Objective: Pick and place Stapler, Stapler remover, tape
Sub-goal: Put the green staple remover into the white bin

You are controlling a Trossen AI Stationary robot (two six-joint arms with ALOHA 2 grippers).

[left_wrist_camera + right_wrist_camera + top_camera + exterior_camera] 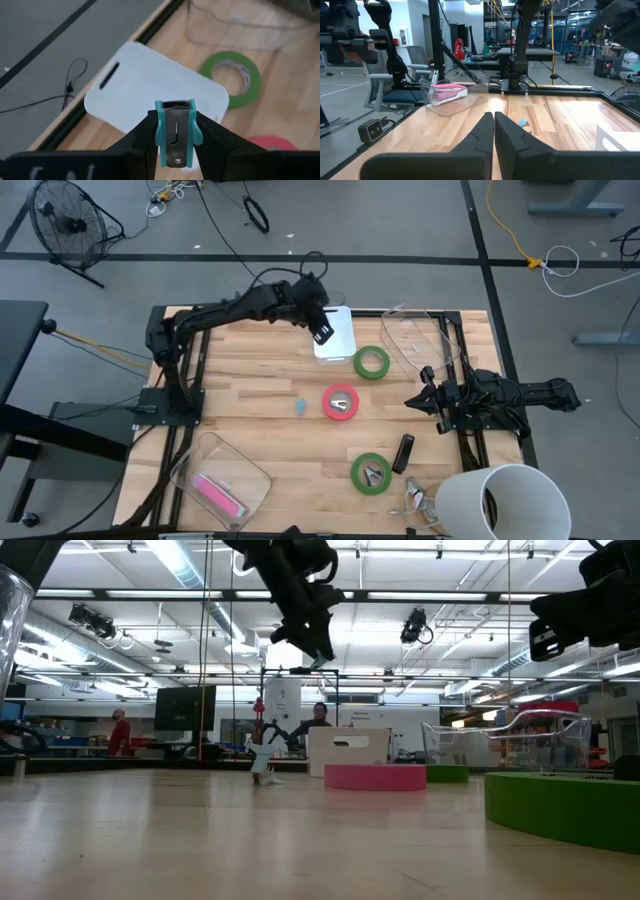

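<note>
**Left gripper holds a small teal tool over the white board**

High view: The left gripper (321, 332) is near the top middle of the frame, over a white board (340, 330) on the wooden counter (260, 400). It probably hangs there because the board is where the tool should go. A green tape roll (371, 362) lies just right of the board. A red tape roll (341, 402) lies in the middle, and another green tape roll (371, 473) lies lower down. A dark stapler (403, 453) lies beside that lower roll, its long side running nearly up and down the frame. The right gripper (424, 401) waits at the right side.

Low view: The left gripper (318, 650) hangs high at the top middle, clear of the counter. The red roll (375, 776) lies flat in the middle.

Left wrist view: The gripper is partly closed around a teal and black stapler remover (175, 132). Its long side points away from the wrist, toward the board (145, 85) below it. The fingers pinch its two sides so it cannot slip.

Right wrist view: The right gripper (494, 131) is closed tight and holds nothing. A clear tray (452, 97) with something pink inside sits far off.
</note>
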